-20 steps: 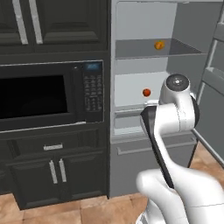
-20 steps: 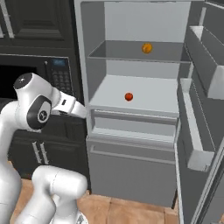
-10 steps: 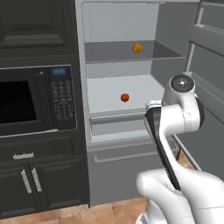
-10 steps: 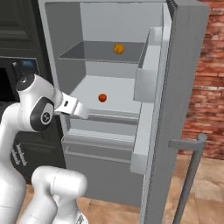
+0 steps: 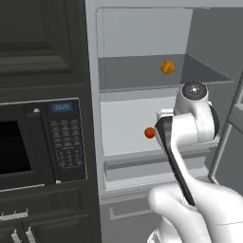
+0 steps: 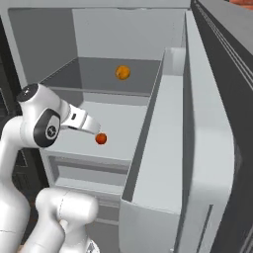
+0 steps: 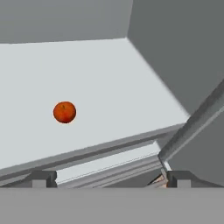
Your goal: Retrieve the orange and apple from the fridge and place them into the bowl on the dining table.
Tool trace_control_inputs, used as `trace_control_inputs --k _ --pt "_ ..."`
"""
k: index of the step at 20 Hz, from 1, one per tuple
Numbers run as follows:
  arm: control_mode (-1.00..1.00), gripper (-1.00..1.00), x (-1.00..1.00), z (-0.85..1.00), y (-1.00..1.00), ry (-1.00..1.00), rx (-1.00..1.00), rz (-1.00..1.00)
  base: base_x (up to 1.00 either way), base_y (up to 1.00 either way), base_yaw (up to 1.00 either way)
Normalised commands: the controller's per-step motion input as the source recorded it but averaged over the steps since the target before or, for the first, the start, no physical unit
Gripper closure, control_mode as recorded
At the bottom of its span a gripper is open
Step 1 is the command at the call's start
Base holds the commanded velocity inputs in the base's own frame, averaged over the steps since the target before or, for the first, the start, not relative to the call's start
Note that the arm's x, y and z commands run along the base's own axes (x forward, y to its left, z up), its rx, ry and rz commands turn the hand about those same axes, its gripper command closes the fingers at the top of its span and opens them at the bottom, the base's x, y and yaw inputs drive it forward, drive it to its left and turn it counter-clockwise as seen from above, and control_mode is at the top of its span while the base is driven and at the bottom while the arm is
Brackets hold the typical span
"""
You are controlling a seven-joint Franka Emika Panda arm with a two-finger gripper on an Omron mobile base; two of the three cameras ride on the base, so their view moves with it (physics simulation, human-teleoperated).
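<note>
Both base views look forward into the open fridge [image 5: 142, 95] from close behind the arm, left and right, sharing its shelves. The hand view looks steeply down, very near, at the lower shelf [image 7: 109, 78].

arm [image 5: 190, 123]: glossy white rounded shells | joints: dark grey bands, a round grey cap on top | forearm: black strip along it | end effector [image 7: 109, 178]: two small dark grey tips

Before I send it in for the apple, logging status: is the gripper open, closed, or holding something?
Gripper: open and empty; the apple lies apart from it on the fridge shelf.
</note>
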Motion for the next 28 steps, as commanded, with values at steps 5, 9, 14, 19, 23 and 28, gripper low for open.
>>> trace_control_inputs --k 5,9,14,19,23,28 --pt "-1.0 -1.0 0.14 0.0 0.0 0.01 0.0 0.0 0.36 -0.05 0.0" --pt "-1.0 -1.0 0.02 0.2 0.0 -0.05 0.0 0.02 0.0 0.0 0.0" --pt "-1.0 -1.0 0.0 0.33 0.0 -0.1 0.0 0.08 0.0 0.0 0.0" --pt "-1.0 -1.0 0.0 0.24 -0.03 -0.12 0.01 0.08 0.0 0.0 0.0" --pt "-1.0 -1.0 0.0 0.36 -0.01 -0.1 0.07 0.0 0.0 0.0 0.0" --pt "-1.0 -1.0 0.02 0.63 -0.13 0.0 0.11 -0.02 0.0 0.0 0.0"
